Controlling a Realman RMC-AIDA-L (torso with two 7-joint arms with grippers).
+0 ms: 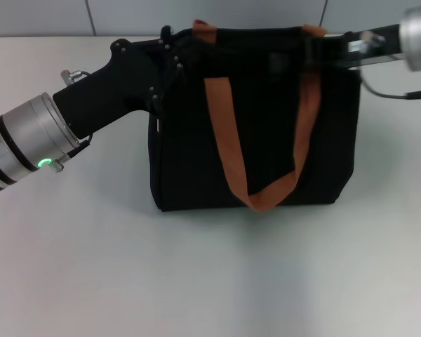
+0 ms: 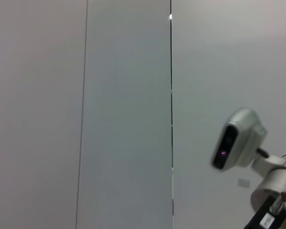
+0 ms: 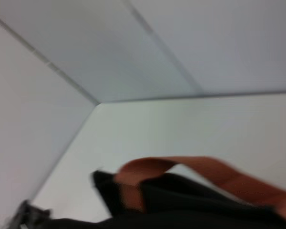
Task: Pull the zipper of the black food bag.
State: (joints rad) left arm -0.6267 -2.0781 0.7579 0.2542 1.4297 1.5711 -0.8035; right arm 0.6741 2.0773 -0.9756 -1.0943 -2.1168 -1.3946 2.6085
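Black food bag [image 1: 256,119] on table, orange strap [image 3: 214,172] close in right wrist view

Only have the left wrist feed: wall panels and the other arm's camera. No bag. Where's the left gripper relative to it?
Observer: In the head view, the left gripper is at the top left corner of the black food bag, which stands upright on the table.
Operator: And the right arm?
Observer: The right gripper is at the bag's top edge on the right, near where the orange strap attaches.
Operator: Can you see the zipper pull?
Observer: No. It doesn't show in any view. The bag's top is black against the black gripper, and the right wrist view shows only the strap and a blurred bag edge.
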